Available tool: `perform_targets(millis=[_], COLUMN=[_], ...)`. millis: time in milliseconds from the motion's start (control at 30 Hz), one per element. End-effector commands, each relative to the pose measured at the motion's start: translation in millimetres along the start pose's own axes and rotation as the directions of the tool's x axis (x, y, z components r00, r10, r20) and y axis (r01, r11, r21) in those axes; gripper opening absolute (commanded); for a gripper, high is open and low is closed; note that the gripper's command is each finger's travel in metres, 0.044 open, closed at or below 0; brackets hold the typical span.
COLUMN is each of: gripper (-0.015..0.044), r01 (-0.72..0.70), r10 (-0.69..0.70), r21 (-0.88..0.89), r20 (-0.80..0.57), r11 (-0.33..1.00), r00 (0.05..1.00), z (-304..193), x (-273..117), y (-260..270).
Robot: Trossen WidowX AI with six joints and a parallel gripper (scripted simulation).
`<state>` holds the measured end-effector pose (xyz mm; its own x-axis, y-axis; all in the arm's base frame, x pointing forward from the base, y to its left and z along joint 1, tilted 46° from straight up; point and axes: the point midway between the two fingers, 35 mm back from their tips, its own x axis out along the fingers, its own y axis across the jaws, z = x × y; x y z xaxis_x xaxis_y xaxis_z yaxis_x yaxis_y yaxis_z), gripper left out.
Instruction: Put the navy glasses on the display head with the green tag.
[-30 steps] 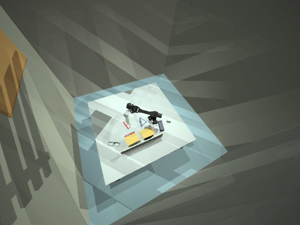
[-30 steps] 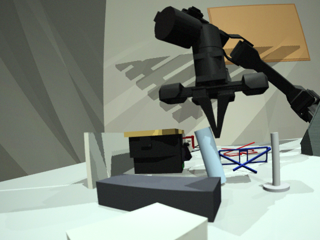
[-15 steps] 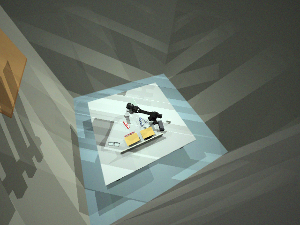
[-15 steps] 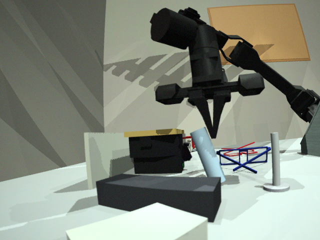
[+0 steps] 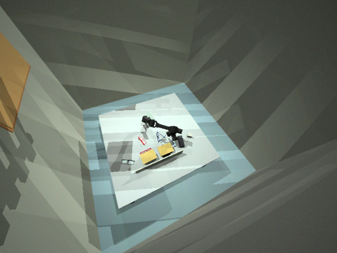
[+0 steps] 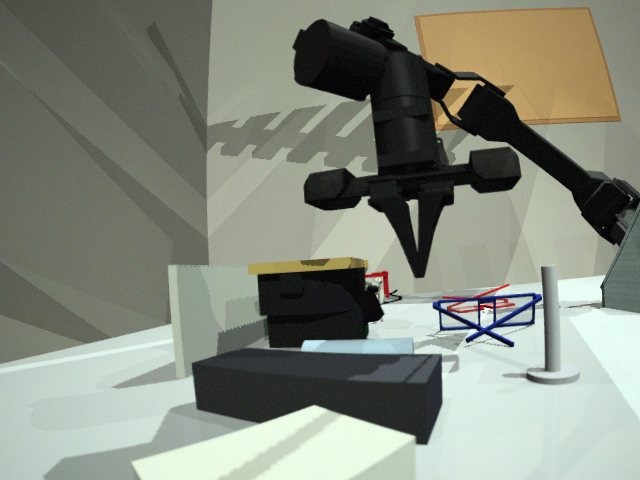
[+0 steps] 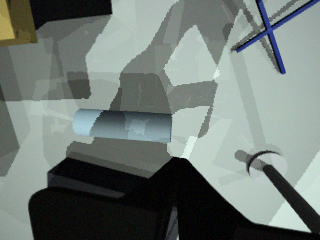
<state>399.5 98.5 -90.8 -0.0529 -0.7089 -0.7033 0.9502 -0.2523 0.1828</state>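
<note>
The navy glasses (image 5: pixel 157 137) (image 6: pixel 484 330) (image 7: pixel 269 30) rest on the table, frame upright and temples crossed. My gripper (image 6: pixel 419 275) (image 7: pixel 178 163) is shut and empty, above the table between the near head and the grey post. The near display head (image 6: pixel 310 304) is black with a yellow top (image 5: pixel 165 149); a sliver of green tag (image 6: pixel 366 331) shows low at its front. It wears no glasses that I can see. The other head, under the second yellow top (image 5: pixel 148 156), has red glasses (image 5: pixel 145 151) at its front; its face is mostly hidden.
A pale blue cylinder (image 5: pixel 174 143) (image 6: pixel 356 346) (image 7: pixel 125 126) lies on its side beside the near head. A dark box (image 6: pixel 310 369), cream block (image 6: pixel 310 439) and grey post (image 6: pixel 551 320) stand nearby. A long panel (image 5: pixel 160 162) runs behind the heads. Other red glasses and black-framed glasses lie farther off.
</note>
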Motion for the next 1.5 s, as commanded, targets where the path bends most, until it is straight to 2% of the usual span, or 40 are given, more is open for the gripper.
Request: perform_targets(millis=[0,367,467,633,767,1033,1467], gripper=[0.0,0.0,0.0,0.0,0.0,0.02,0.02], r01=[0.0,0.0,0.001,0.002,0.003,-0.011,-0.011], r10=[0.0,0.0,0.0,-0.002,-0.003,0.011,0.011], r21=[-0.004,-0.004,-0.005,-0.006,-0.006,-0.018,-0.031], r20=[0.006,0.007,0.004,0.004,0.005,0.001,0.001], r11=[1.0,1.0,1.0,1.0,1.0,1.0,0.999], r00=[1.0,1.0,1.0,1.0,1.0,1.0,1.0], z=[0.4,0.9,-0.3,0.0,0.2,-4.1,-2.8], x=[2.2,2.4,-11.4,-55.3,-57.6,-55.5,-55.3], y=[1.9,6.8,-3.4,-40.1,-42.2,-40.0,-40.0])
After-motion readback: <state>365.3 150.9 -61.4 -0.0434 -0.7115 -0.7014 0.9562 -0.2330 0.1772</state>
